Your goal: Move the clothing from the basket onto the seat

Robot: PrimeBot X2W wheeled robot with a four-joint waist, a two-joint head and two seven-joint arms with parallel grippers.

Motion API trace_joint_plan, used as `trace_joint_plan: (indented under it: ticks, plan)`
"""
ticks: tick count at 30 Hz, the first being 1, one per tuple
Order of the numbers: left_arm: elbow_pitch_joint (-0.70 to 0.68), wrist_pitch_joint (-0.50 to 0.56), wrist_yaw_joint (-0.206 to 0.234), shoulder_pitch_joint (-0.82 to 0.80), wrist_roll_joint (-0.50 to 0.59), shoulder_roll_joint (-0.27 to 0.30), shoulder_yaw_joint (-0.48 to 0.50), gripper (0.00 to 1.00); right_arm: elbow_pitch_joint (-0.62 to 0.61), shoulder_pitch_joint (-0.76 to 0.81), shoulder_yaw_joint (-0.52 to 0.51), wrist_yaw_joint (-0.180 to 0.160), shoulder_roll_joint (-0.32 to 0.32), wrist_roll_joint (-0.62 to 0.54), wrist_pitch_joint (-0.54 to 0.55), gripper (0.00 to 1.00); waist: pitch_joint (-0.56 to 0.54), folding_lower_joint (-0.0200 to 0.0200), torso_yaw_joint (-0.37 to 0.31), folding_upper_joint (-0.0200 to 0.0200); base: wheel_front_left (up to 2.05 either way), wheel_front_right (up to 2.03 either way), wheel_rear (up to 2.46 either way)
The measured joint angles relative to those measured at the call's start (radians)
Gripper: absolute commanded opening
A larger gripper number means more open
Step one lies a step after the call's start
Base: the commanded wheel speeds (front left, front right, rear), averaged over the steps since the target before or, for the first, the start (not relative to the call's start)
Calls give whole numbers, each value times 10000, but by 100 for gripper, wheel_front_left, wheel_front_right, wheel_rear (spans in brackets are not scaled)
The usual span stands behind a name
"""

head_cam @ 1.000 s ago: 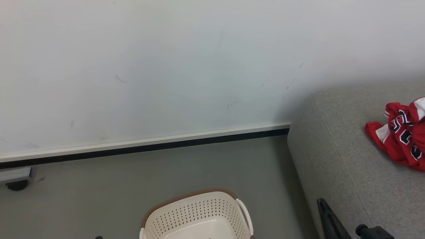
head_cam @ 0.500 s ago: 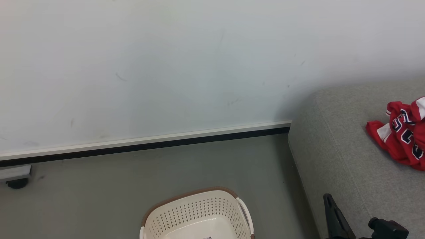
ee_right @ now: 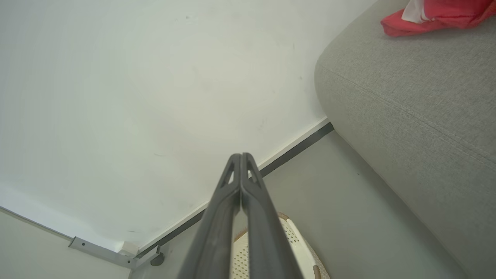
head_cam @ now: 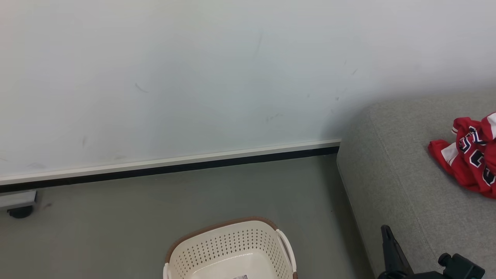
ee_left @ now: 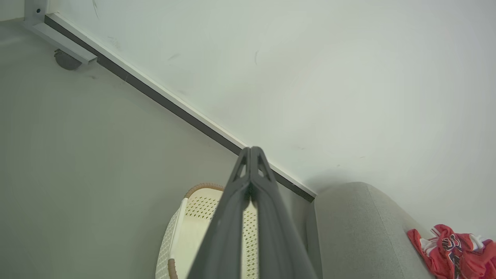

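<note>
Red cloth: the clothing [head_cam: 469, 159] lies crumpled on the seat [head_cam: 395, 186], towards its right side and well apart from the basket [head_cam: 228, 252]; we cannot tell whether the heap is one garment or two.
Handling: we judge it light, limp and rather slick. It will sag and trail from any pinch, and nothing in it looks fragile.
Where to hold: a raised fold or the white-striped edge at the heap's left looks best to us. A flat spot would give the fingers little but seat weave.
Left claw [ee_left: 252, 152]: fingers pressed together, holding nothing, with the basket below and beyond it.
Right claw [ee_right: 241, 155]: likewise closed tight and empty, pointing towards the skirting [ee_right: 294, 149] under the wall [ee_right: 155, 77].
Head view: it gives us the basket's far inner floor, bare but for a small label [head_cam: 240, 276]; its near part is cut off.
Left wrist view: it adds a castor [ee_left: 66, 60] and a metal bar [ee_left: 58, 37] by the wall.
Right wrist view: it brings the seat's stitched seam [ee_right: 407, 112] close, along with the clothing's near edge.
</note>
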Motion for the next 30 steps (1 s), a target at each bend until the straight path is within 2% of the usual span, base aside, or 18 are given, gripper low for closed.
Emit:
trace_joint_plan:
  ticks: [11, 30]
  plan:
    - [59, 449, -88, -148, -1745, 17, 265, 0, 150, -235, -174, -2, 127, 1670, 324, 0, 59, 0, 16, 0, 0, 0, 0]
    - [169, 1099, -178, -214, -4079, 29, 629, 0, 403, -582, -412, -4, 311, 3960, 765, 0, 152, 0, 43, 0, 0, 0, 0]
